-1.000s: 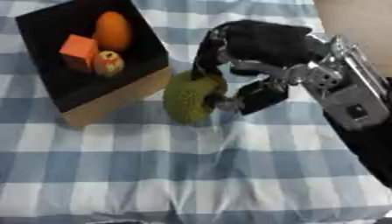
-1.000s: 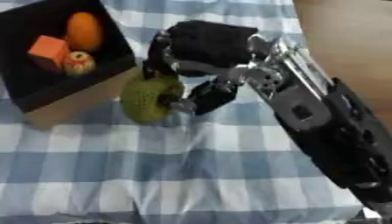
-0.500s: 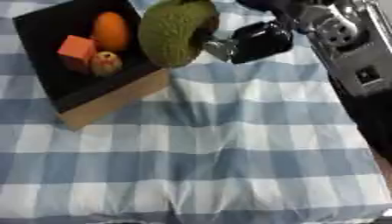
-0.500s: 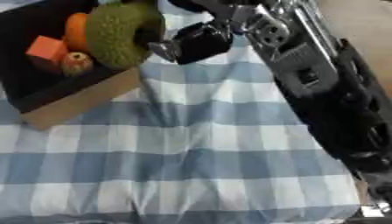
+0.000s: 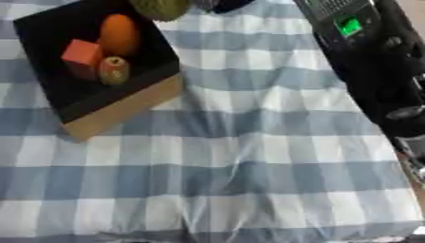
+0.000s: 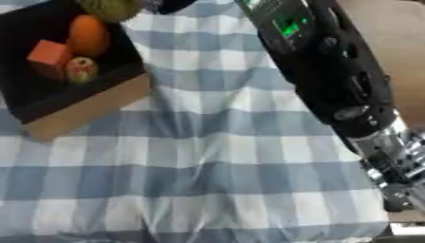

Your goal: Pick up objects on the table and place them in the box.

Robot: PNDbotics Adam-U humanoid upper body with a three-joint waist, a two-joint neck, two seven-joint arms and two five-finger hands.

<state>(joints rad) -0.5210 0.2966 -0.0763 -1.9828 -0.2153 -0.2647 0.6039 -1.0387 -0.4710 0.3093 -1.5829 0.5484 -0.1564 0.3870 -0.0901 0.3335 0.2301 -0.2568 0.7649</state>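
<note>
We see the right hand (image 5: 217,4) only as a dark sliver at the top edge, beside a green fruit (image 5: 159,6) that is cut off by the frame; we cannot tell whether its fingers hold the fruit. The fruit sits above the far corner of the black box (image 5: 124,107), whether touching it we cannot tell. Inside the box lie an orange (image 5: 119,34), a red cube (image 5: 81,53) and a small apple (image 5: 114,69), close together. The right arm (image 6: 332,76) runs down the right side over the checked table (image 5: 232,166).
</note>
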